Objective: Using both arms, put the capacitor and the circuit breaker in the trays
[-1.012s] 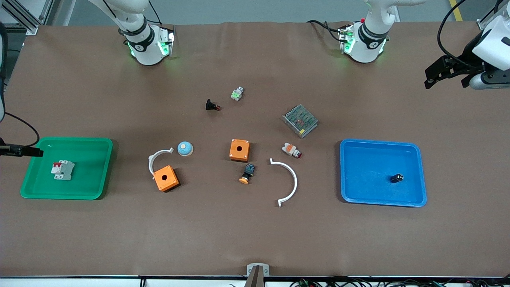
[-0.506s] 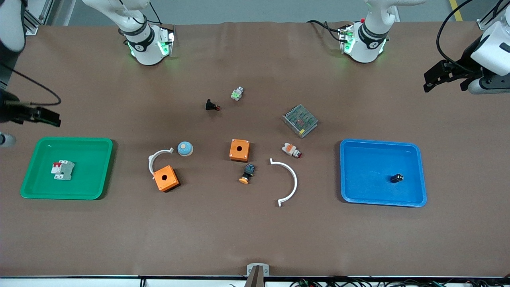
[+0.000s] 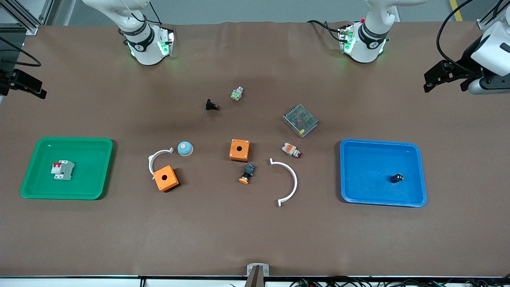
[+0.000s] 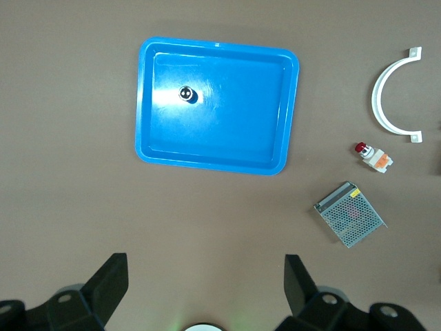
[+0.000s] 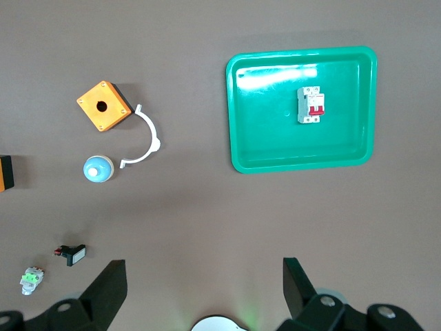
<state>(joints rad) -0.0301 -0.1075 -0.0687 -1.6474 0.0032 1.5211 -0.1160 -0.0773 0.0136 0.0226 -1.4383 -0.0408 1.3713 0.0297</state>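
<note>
The capacitor [image 3: 397,178] [image 4: 187,94], a tiny black cylinder, stands in the blue tray [image 3: 370,167] [image 4: 234,131]. The circuit breaker [image 3: 62,170] [image 5: 309,105], a white-grey block with red toggles, lies in the green tray [image 3: 87,159] [image 5: 269,131]. My left gripper [image 3: 444,79] [image 4: 204,269] hangs open and empty over bare table, off the blue tray toward the robots' bases. My right gripper [image 3: 24,84] [image 5: 203,270] hangs open and empty over bare table, off the green tray toward the bases, half cut off by the front view's edge.
Between the trays lie two orange boxes [image 3: 239,150] [image 3: 166,178], two white arcs [image 3: 289,183] [image 3: 156,159], a blue dome [image 3: 185,148], a mesh-covered metal unit [image 3: 300,120], a white-orange part [image 3: 291,150], an orange-capped button [image 3: 247,174], a black part [image 3: 211,105] and a green-white part [image 3: 237,93].
My right gripper has drawn away from the green tray's edge toward the bases' end of the table. The left gripper has barely shifted. Both parts stay in their trays.
</note>
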